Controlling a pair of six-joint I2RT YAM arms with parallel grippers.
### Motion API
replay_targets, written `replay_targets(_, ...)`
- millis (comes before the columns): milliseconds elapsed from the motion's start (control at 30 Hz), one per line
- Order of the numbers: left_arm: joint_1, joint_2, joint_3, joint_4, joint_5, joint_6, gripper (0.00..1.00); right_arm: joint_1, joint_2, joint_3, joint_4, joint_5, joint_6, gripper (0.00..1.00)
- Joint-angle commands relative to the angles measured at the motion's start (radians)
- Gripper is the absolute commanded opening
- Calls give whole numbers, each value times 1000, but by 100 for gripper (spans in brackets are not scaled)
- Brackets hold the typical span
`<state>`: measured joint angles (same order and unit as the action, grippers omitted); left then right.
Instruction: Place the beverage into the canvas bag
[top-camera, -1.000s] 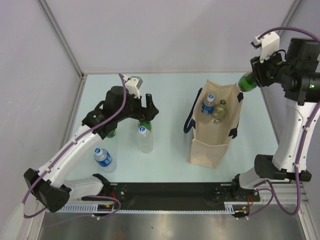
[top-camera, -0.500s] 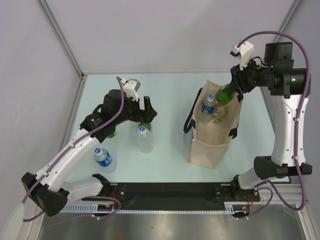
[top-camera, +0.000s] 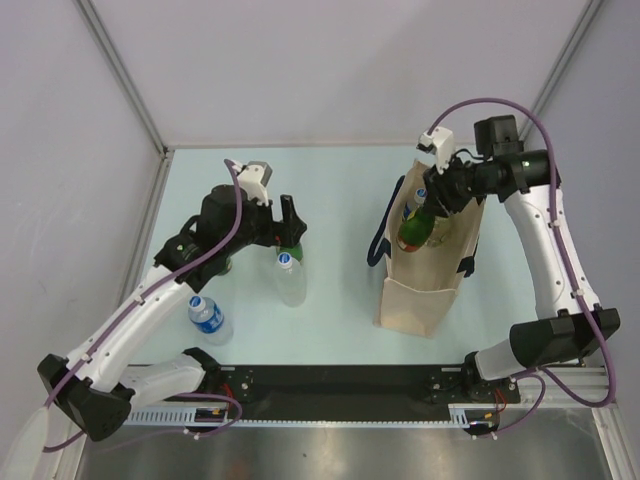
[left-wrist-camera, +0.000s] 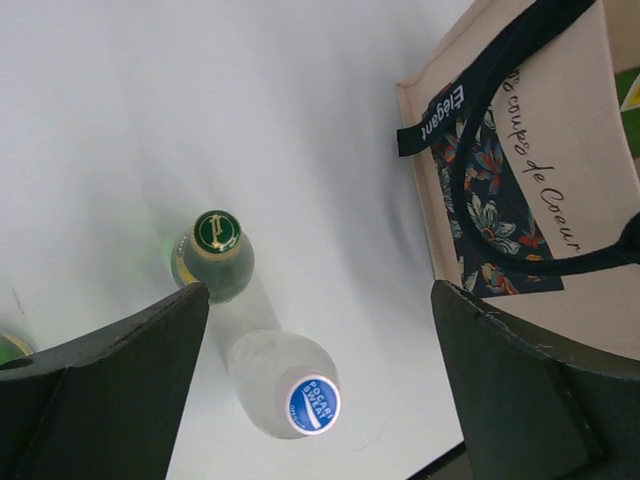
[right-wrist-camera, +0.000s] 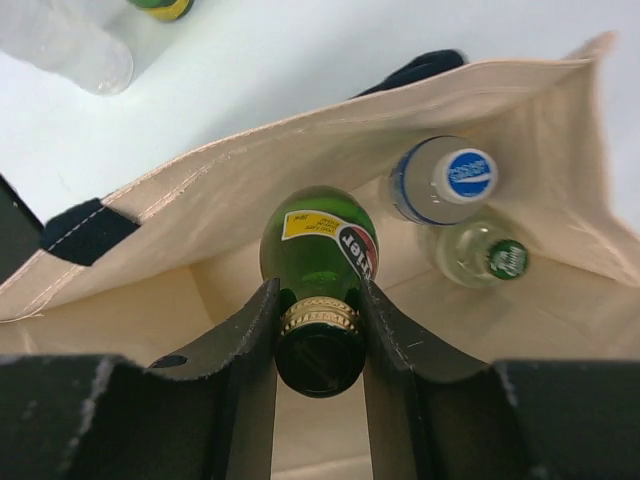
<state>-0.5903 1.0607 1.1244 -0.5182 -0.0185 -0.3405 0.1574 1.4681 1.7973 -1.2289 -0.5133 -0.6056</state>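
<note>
My right claw (right-wrist-camera: 318, 298) is clamped on the green glass bottle (right-wrist-camera: 318, 240) at its neck. The bottle hangs in the canvas bag (right-wrist-camera: 200, 190) mouth, base visible. My left claw (left-wrist-camera: 320, 295) is spread wide above a green-capped bottle (left-wrist-camera: 215, 255).

**Occlusions and crops**

Top view: the neck of the dark green glass bottle (top-camera: 414, 228) is covered by the right gripper (top-camera: 432, 203), and its base is in sight inside the beige canvas tote bag (top-camera: 420, 290). The green-capped bottle (top-camera: 290, 247) is mostly hidden behind the left gripper (top-camera: 285, 228).

Left wrist: the tote is cut off at the right edge. A yellow-green object (left-wrist-camera: 8, 347) at the left edge is clipped behind a jaw, unidentifiable.

Right wrist: the clear plastic bottle (right-wrist-camera: 60, 45) at top left is blurred and cropped. The bases of the bagged bottles are unseen.
</note>
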Motion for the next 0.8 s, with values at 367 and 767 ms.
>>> replay_targets(367,47,-48,-54,55,-54,-64,100,139,-83,-303,448,113,-22,0)
replay_targets(767,49,-70,-83,61,-46,-78,100,157,-65,-464,612,167,-54,0)
